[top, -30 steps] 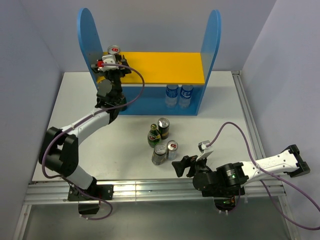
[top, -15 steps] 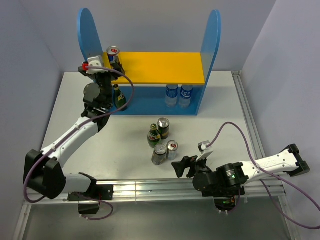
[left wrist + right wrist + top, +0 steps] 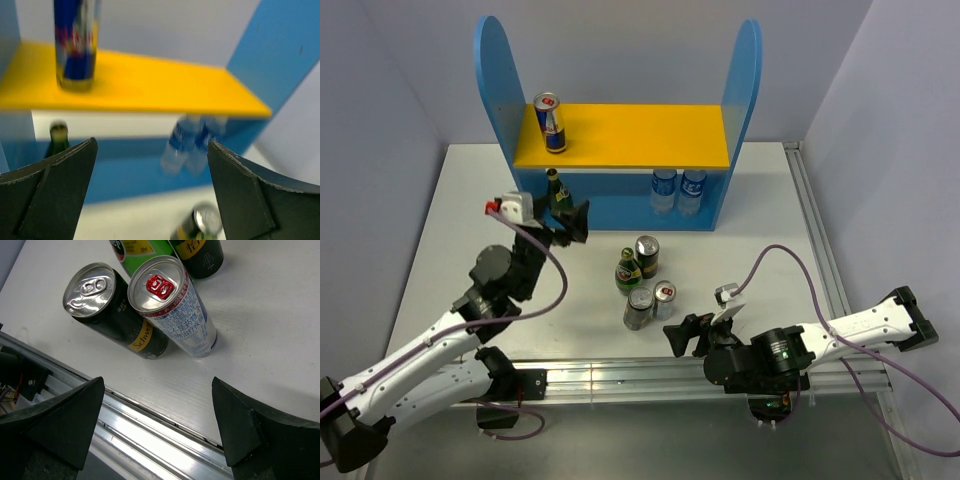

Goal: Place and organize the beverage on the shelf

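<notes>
Release done: my left hand point(image 3: 570, 224), jaws spread and empty, has backed off the shelf point(image 3: 495, 70), leaving the blue-silver can point(image 3: 549, 122) upright on its yellow board; four drinks point(image 3: 639, 303) wait on the bench point(image 3: 770, 210).

1. the shelf point(image 3: 745, 90) has blue side panels and a yellow-orange upper board point(image 3: 640, 135).
2. the slim can point(image 3: 550, 123) is blue and silver with red marks.
3. the silver can point(image 3: 175, 310) has a red tab and blue print.
4. the dark can point(image 3: 117, 312) is black with a yellow band.
</notes>
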You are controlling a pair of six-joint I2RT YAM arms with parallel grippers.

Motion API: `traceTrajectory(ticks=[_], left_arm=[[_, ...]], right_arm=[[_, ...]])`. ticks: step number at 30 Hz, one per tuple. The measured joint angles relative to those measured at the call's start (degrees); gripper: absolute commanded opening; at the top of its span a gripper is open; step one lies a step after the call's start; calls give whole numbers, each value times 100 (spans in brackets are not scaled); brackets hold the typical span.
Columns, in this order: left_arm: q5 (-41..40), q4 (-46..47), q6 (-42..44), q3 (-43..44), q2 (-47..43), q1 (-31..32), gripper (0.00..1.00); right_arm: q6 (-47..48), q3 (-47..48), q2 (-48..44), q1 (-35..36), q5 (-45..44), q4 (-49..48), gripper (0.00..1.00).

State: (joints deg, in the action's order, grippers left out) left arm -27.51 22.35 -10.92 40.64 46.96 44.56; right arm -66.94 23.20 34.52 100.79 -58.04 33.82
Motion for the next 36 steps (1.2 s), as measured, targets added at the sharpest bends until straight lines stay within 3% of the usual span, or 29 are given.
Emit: traceTrajectory(ticks=[9,16,36], left_arm=[[-114,-774,-962,-1974,-560,796,96],[57,-94,-1528,-3080,-372,1010,96],[1014,2708,-1572,-3108,2680,1239,94]], right_arm=[[-7,0,48,28,-2,0,95],[-7,4,251,33,0,-2,95],[-55,96,581,33,-9,15,95]])
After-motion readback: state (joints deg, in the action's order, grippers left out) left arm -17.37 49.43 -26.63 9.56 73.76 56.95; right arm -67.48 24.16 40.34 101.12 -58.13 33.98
